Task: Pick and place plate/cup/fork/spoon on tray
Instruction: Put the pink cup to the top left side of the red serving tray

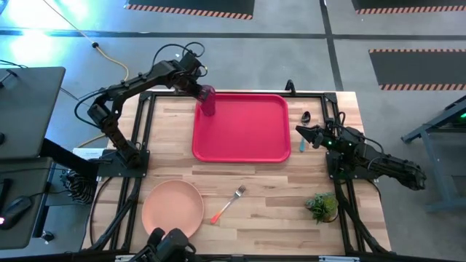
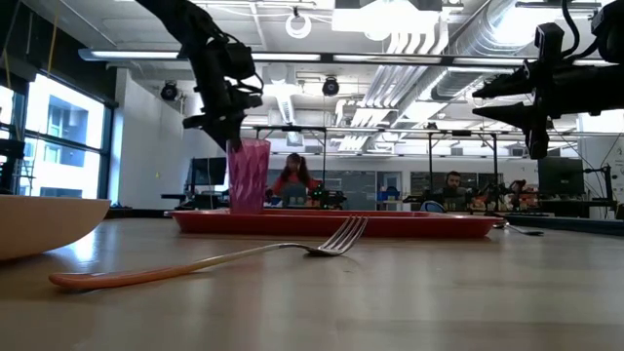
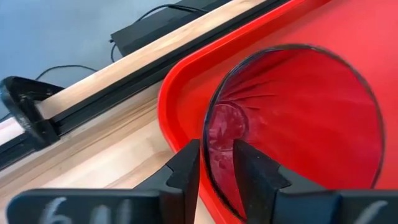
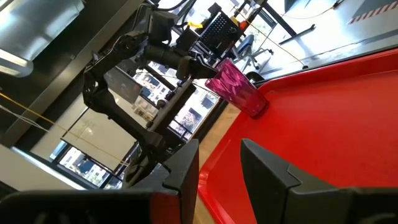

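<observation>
Cup: we find the cup [image 1: 208, 100] upright in the upper-left corner of the tray [image 1: 247, 138] in the high view, its base on the tray floor as far as the low view shows.
Left pincer: the left pincer [image 3: 216, 163] straddles the cup's rim, one finger inside and one outside, opening from the wall; we judge release under way.
Right pincer: the right pincer [image 1: 301, 131] hovers just right of the tray, fingers parted, holding nothing.
Left to do: plate [image 1: 172, 209] and fork [image 1: 228, 204] lie on the desk [image 1: 262, 196] at lower frame; spoon [image 1: 303, 138] lies at the tray's right edge, off it.
Progress: we judge one of four items nearly placed.
View differences: only the left wrist view shows the fingers astride the rim; only the low view shows people [image 2: 292, 177] in the room behind.
</observation>
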